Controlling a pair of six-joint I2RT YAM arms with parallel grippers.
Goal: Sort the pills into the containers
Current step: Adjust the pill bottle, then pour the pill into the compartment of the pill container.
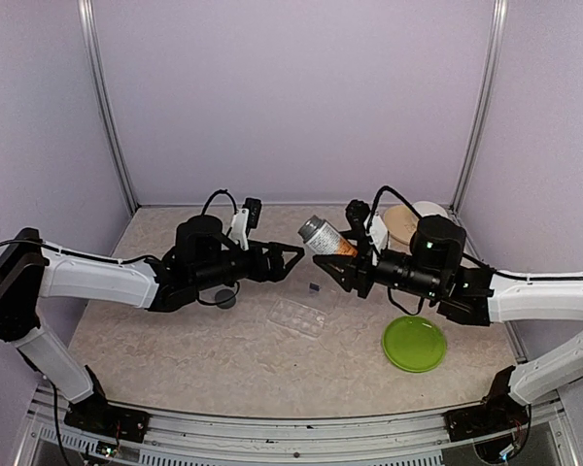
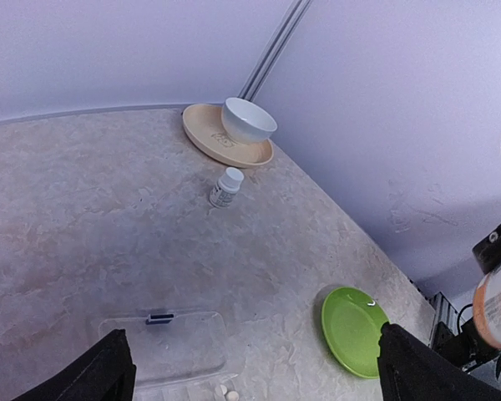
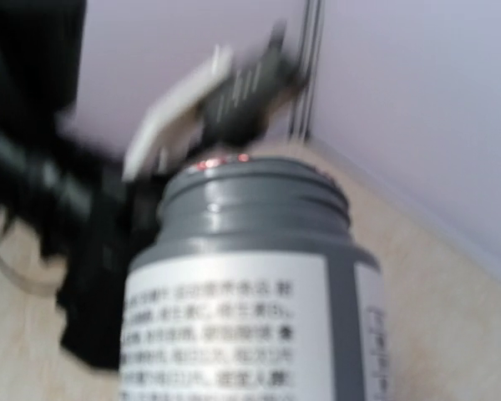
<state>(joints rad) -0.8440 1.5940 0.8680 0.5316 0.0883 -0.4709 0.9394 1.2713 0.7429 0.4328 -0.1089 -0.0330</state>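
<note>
The clear pill organiser (image 1: 298,316) lies flat on the table between the arms. In the left wrist view the organiser (image 2: 163,347) sits below the fingers, with a small black mark (image 2: 159,318) and two pale pills (image 2: 225,391) in a near compartment. My left gripper (image 1: 291,262) hangs open and empty above it; its fingers (image 2: 100,372) stand wide apart. My right gripper (image 1: 342,260) is shut on a grey bottle (image 1: 325,238), tilted with its mouth toward the left gripper. In the right wrist view the bottle (image 3: 250,276) shows a grey threaded neck without a cap and a white label.
A green plate (image 1: 414,342) lies at the front right. A white bowl (image 2: 248,121) stands on a beige plate (image 2: 225,144) at the back right corner, with a small white bottle (image 2: 226,188) before it. A dark round cap (image 1: 225,297) lies under the left arm.
</note>
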